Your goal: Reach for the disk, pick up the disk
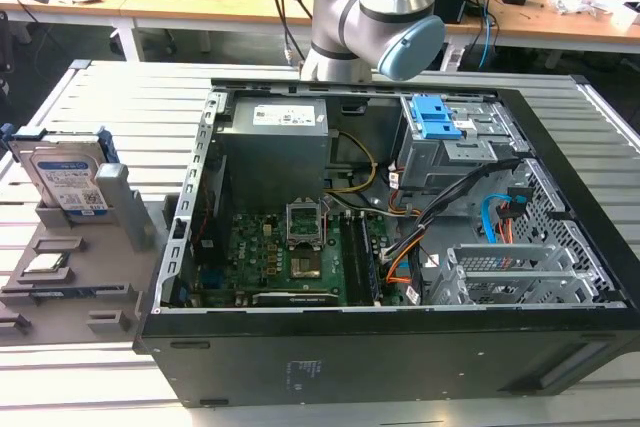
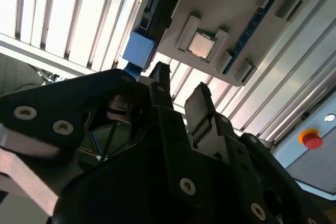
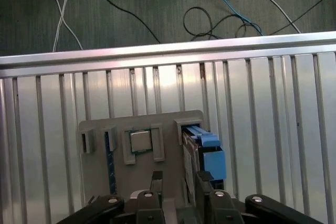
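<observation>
Silver, blue-framed, white-labelled: disk [image 1: 66,179] on edge in a slot of the grey holder [image 1: 60,309], at the exterior view's left, just beside the open case [image 1: 400,247]. Likely stood upright so as to leave both broad faces free for a pinch from above. Chip [image 1: 45,265] flat in its own pocket of that holder, apart from the disk.

Seen in the first wrist view: gripper [image 3: 181,183] above the holder, pointed down at it, jaws parted by a fair gap and gripping nothing. Disk off toward one finger [image 3: 205,182] rather than centred in the gap, and clear of both, by the look of it.

Near end of the disk hidden behind that finger. In the second wrist view, a blue corner [image 2: 139,50] of it past the gripper's black body, its long dark side in view too. Arm [image 1: 370,7] cut off by the exterior view's top edge.
</observation>
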